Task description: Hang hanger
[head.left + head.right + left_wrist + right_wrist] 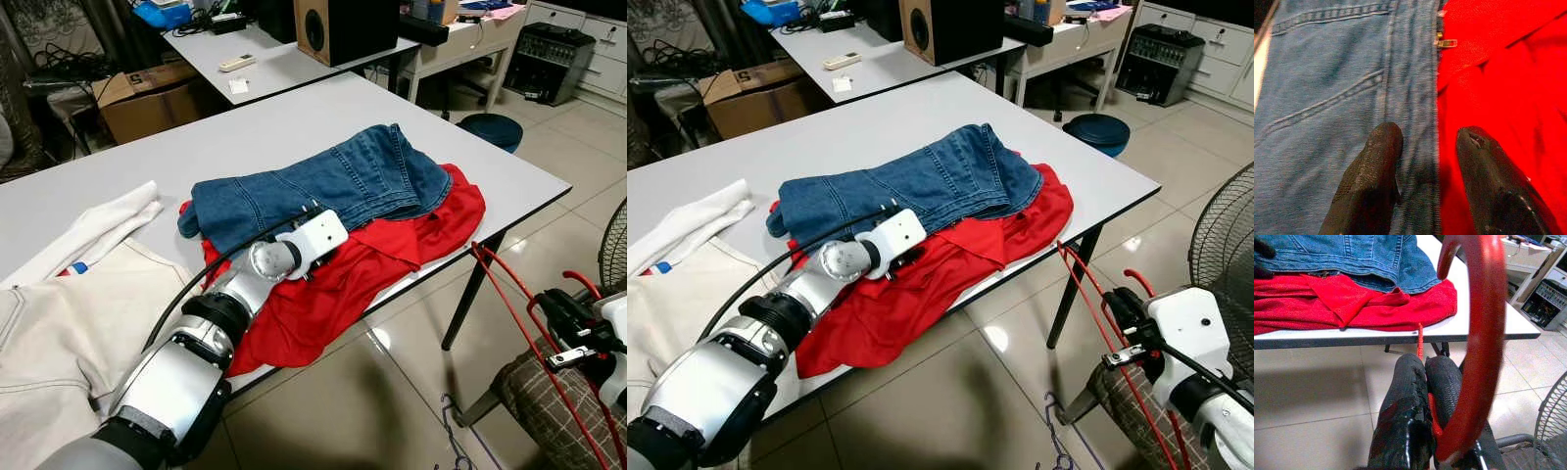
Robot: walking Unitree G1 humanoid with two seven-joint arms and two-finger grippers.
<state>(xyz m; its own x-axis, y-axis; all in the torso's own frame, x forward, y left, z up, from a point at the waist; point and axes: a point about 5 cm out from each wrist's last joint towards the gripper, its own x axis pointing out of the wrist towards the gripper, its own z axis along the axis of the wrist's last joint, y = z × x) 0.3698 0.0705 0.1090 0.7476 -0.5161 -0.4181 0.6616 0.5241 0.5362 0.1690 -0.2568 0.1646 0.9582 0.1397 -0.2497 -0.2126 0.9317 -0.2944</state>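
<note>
The thin red wire hanger (1097, 313) hangs off the counter's (294, 117) edge at about 4 o'clock of the clothes pile, pinched near its hook by the right end effector (1426, 382), fingers together on it. It looks light, springy and slick, so a hold close to the hook seems best. The left end effector (1425, 161), fingers apart, rests where the blue denim jeans (323, 186) meet the red shirt (392, 255). No rail to hang it on can be made out, and the hanger's lower part is cut off

My red wire hanger (1109, 323) sits pinched in my right gripper (1124, 328) — off the table's near right corner, hook (1476, 333) curving up, thin frame slanting floorward.
</note>
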